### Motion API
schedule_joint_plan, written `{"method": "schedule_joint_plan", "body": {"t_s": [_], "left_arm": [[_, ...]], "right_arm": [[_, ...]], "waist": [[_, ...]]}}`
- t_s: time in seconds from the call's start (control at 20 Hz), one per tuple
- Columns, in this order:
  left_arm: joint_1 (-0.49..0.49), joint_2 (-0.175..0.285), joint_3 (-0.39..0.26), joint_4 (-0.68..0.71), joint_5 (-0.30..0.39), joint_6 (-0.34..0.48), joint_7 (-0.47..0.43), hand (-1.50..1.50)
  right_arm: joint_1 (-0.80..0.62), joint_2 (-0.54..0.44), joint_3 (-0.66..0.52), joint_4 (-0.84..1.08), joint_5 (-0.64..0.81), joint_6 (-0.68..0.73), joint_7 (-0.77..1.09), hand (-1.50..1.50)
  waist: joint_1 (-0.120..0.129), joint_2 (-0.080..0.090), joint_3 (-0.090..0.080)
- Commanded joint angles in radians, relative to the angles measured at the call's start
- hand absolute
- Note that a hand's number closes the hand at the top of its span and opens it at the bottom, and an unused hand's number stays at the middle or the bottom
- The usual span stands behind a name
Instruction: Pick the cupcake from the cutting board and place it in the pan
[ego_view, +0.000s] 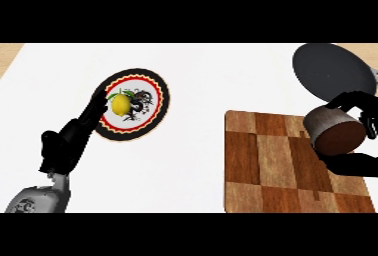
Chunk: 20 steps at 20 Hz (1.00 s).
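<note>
The right hand (359, 164), fingers curled round the cupcake (336, 131), holds it over the cutting board's (273, 165) far corner, the pan (328, 67) just beyond.

lemon (120, 103) on plate (162, 107) left, cutting board (273, 165) right, pan (328, 67) behind

Left hand (65, 145) black, right hand (359, 163) black; grey forearm (38, 199), possibly ribbed.

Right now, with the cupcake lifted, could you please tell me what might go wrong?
The cupcake, tilted in the right hand, hangs over the cutting board, short of the pan; released now, it would likely miss. The left hand lies at the rim of the plate; moving it might jostle the lemon.
</note>
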Motion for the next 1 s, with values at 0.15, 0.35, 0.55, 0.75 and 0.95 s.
{"method": "schedule_joint_plan", "body": {"t_s": [0.15,0.35,0.55,0.75,0.95], "left_arm": [[-0.011,-0.036,-0.019,-0.041,-0.027,0.016,0.035,0.0],[-0.076,-0.01,0.028,0.013,0.013,-0.044,0.041,0.0],[-0.085,-0.023,0.019,0.03,-0.008,-0.041,0.022,0.0],[-0.024,-0.019,0.021,0.041,-0.013,-0.063,-0.034,0.0],[-0.082,-0.067,-0.017,0.013,-0.046,-0.026,0.041,0.0]], "right_arm": [[-0.023,0.054,-0.196,0.193,-0.166,-0.038,-0.129,1.5],[-0.197,0.057,-0.198,0.5,-0.119,-0.066,-0.273,1.5],[-0.283,0.008,-0.266,0.779,-0.065,-0.146,-0.443,1.5],[-0.425,0.05,-0.254,1.015,0.022,-0.285,-0.505,1.5],[-0.559,0.01,-0.298,1.286,0.023,-0.312,-0.63,1.5]], "waist": [[0.024,0.006,0.0],[0.036,0.01,0.0],[0.045,0.015,0.001],[0.06,0.017,0.001],[0.059,0.017,0.002]]}}
